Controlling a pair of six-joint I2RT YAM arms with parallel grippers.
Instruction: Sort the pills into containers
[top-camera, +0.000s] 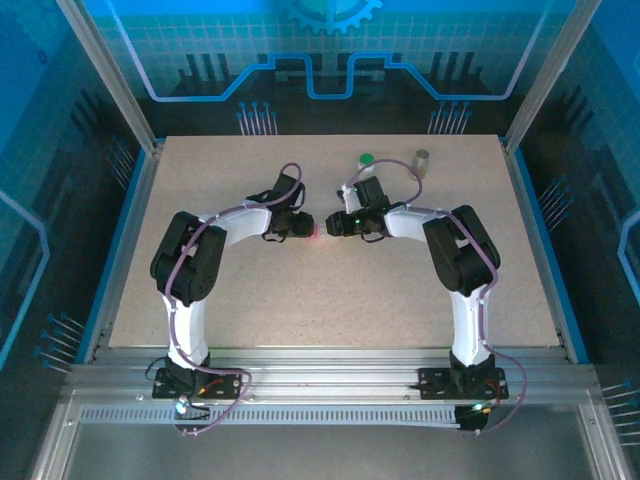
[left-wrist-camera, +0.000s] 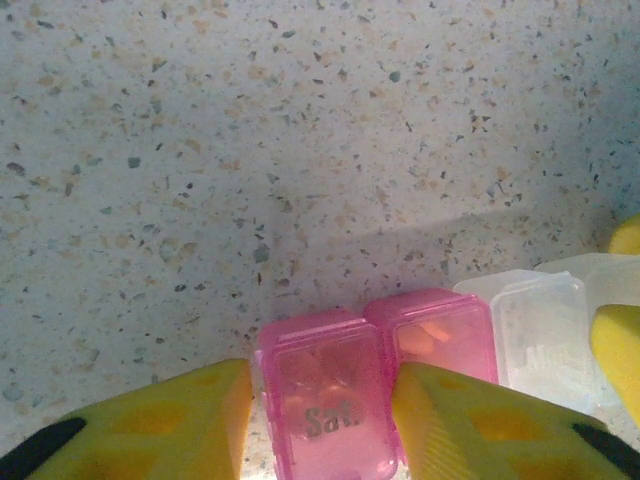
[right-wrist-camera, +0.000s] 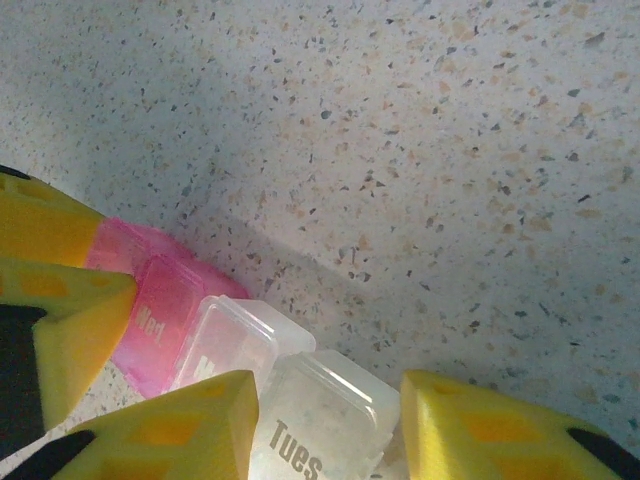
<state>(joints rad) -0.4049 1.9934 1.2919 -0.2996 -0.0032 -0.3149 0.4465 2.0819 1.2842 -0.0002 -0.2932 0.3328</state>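
Lying near the middle of the table (top-camera: 330, 300), well away from every edge, is a pill organizer (top-camera: 318, 232), a row of joined day compartments that runs from pink to clear. In the left wrist view its pink "Sat." compartment (left-wrist-camera: 325, 410) sits lid-down-shut between the yellow fingers of the left gripper (left-wrist-camera: 322, 380), and orange pieces (left-wrist-camera: 435, 330) show through the lid of the next pink cell. The right-hand pad touches the compartment's side, while a thin pale line on the other side leaves it unclear whether this gripper is truly pinching or only close around it. The right gripper (right-wrist-camera: 328, 390) has its two yellow pads on either side of the clear "Tues" compartment (right-wrist-camera: 320, 420), part open and not yet holding the organizer at that end. From above, the two grippers (top-camera: 303, 225) (top-camera: 337, 224) face each other across the organizer. Near the far edge of the table, right of centre, stand a white bottle (top-camera: 367, 159) with a green cap and, just beside it, a brownish vial (top-camera: 422, 160), both upright and well apart from the grippers.
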